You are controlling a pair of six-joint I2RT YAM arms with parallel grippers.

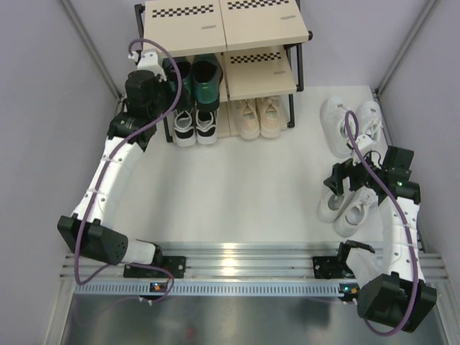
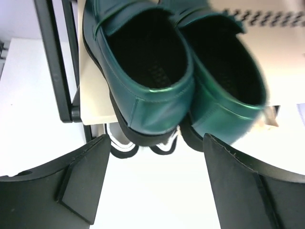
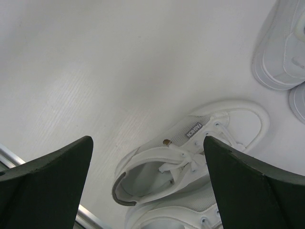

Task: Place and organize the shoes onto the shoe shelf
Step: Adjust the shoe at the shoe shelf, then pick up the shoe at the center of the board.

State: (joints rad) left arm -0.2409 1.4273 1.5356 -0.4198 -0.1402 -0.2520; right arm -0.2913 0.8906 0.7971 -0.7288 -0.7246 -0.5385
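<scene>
Shelving the green shoes (image 2: pixel 157 90) looks done, left gripper (image 2: pixel 156 143) spread-jawed at their heels; right gripper (image 3: pixel 147 140), jaws wide over a white sneaker (image 3: pixel 190 157), must drop and close.

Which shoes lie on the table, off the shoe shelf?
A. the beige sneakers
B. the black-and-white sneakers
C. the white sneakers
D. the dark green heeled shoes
C: both pairs of white sneakers lie on the table at the right, apart from the shoe shelf.

Heeled shoes (image 1: pixel 206 75) sit left on the shoe shelf's (image 1: pixel 259 32) middle board; sneakers (image 1: pixel 351 214) lie on the table (image 1: pixel 237 187) to its right
</scene>
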